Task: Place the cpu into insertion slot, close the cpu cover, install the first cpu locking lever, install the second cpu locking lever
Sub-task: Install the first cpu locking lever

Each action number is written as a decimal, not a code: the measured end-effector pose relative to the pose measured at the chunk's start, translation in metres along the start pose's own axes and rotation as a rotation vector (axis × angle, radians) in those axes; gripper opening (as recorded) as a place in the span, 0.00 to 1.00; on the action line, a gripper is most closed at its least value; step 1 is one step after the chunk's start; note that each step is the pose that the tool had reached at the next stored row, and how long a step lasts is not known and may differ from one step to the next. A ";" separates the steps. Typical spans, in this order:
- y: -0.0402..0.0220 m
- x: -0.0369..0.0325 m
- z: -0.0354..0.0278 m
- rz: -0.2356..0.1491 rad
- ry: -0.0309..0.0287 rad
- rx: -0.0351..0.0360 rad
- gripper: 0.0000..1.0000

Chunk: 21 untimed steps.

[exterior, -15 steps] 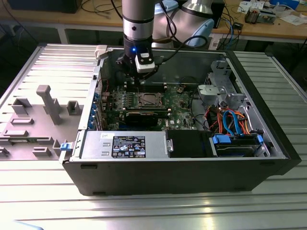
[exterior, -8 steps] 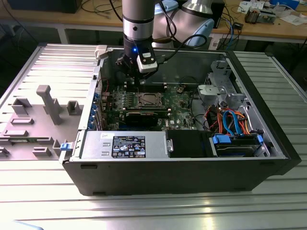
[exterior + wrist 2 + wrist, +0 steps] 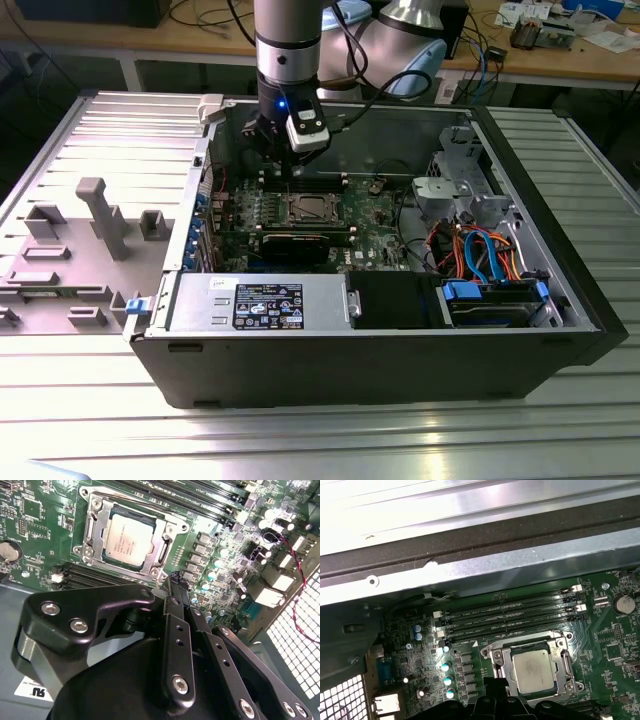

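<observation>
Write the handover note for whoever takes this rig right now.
Gripper: above the motherboard, close beside the insertion slot.
Cpu: seated in the slot.
Cpu cover: down flat around the cpu.
Done: cpu placed, cover closed.
Left: the locking levers. One wire lever lies along the slot's edge; whether it is latched cannot be told.

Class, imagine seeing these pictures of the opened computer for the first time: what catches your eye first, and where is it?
The silver-topped cpu stands out, seated in the insertion slot on the green motherboard, with the cpu cover framing it. The arm's black pincer hangs low over the board near that slot, inside the open computer case. Blue and orange cables bunch at the exterior view's right.
</observation>
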<state>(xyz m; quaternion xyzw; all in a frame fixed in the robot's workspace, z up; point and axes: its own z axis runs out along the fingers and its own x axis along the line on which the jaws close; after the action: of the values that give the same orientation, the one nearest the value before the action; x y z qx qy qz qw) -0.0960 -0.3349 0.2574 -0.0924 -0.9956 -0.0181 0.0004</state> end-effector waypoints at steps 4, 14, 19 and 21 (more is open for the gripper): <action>-0.0001 0.0008 -0.0001 0.000 -0.0023 -0.0002 0.11; -0.0013 0.0068 0.0011 -0.046 -0.0107 -0.0024 0.11; -0.0019 0.0097 0.0012 -0.092 -0.0090 -0.0025 0.11; -0.0019 0.0097 0.0013 -0.116 -0.0081 -0.0026 0.11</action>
<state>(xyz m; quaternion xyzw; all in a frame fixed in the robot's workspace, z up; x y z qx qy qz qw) -0.1059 -0.3349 0.2561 -0.0346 -0.9992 -0.0190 -0.0048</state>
